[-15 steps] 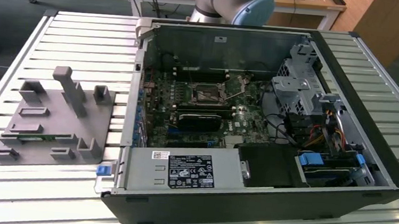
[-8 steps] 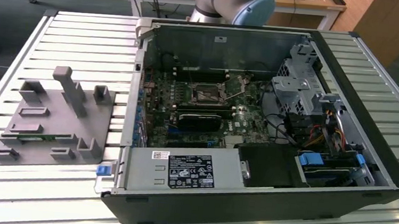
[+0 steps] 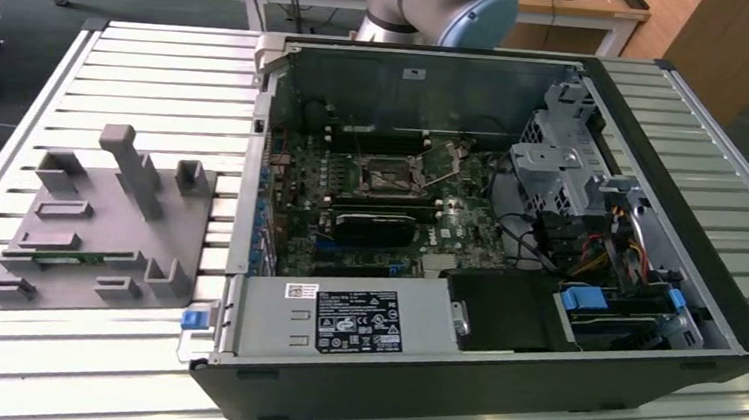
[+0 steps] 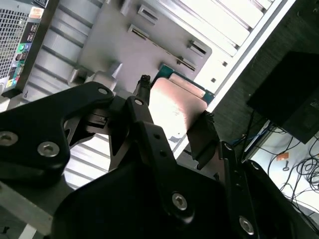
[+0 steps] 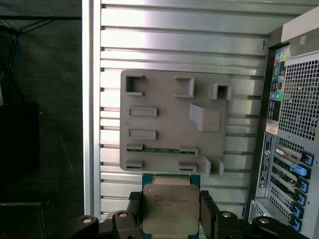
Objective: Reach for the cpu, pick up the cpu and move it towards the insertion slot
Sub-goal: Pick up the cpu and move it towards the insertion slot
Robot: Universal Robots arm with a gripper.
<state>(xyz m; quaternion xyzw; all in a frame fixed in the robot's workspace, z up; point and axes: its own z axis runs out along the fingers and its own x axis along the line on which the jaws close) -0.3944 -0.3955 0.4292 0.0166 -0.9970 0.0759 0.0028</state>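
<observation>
1. Fixture (image 3: 84,237): grey plate with pockets, on the slatted table (image 3: 158,63), left of the case (image 3: 400,398). A green stick (image 3: 57,257) lies in a pocket toward its near edge.
2. Cpu (image 5: 171,206): off the table and raised on the left side of the scene. In the first wrist view it shows against the fixture's near edge. It is well apart from the case interior.
3. Gripper (image 5: 171,213): clamped on the cpu, with one of the fingers (image 5: 135,206) on each of two opposite edges. Both wrist views agree.
4. Pose: the chip is held flat, silver lid facing the first wrist camera, with green board showing past its far edge. It is near square, so it has no real long axis. Its edges run parallel to the fixture's edges and the table slats.
5. Slot (image 3: 387,176): inside the open case, toward the far middle of the board, with a dark centre and a silver frame. Nothing sits in it.
6. Step, as judged: reach and pick are done. The carry toward the slot is in hand, at an early stage.
7. The carry calls for rightward travel over the case's left wall, with the chip kept level and its edges squared to the slot frame.
</observation>
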